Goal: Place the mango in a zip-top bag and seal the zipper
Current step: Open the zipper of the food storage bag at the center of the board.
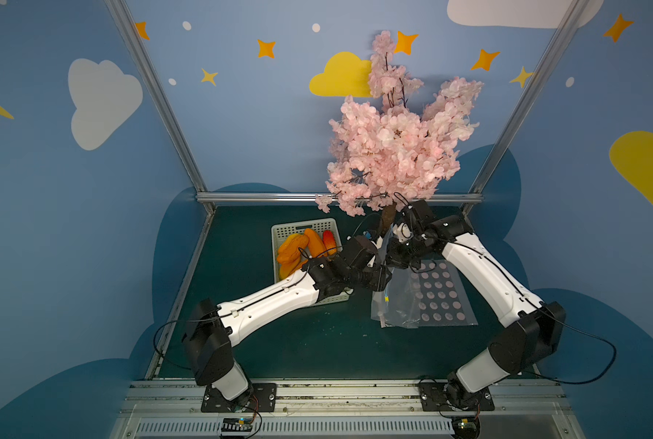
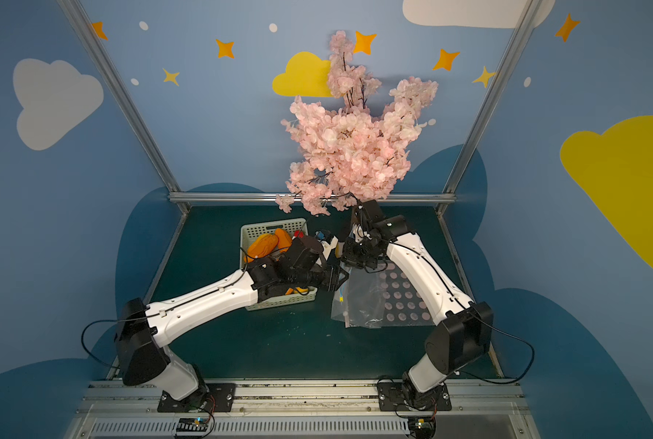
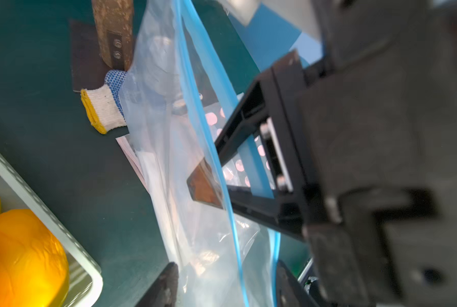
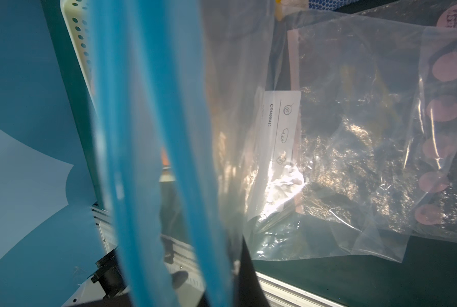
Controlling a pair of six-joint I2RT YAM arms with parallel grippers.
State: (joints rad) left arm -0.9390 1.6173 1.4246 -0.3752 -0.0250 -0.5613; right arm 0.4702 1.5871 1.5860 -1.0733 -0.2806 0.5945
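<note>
Both my claws at the bag's mouth

My right claw point(image 3: 214, 170) is pressed together on the blue zipper rim of the zip-top bag point(image 3: 168, 159), holding its mouth up above the desk point(image 1: 309, 342). My left claw point(image 3: 227, 289) stands spread with that rim between its fingers. The mango point(image 1: 292, 247) lies in the basket point(image 1: 279, 232), left of centre in both top views.

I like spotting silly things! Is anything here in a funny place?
Yes: a work glove, white with blue dots and a yellow cuff, lies on the table beside the tree trunk, partly behind the lifted zip-top bag. It is neither fruit nor bag, so it looks left behind.
</note>
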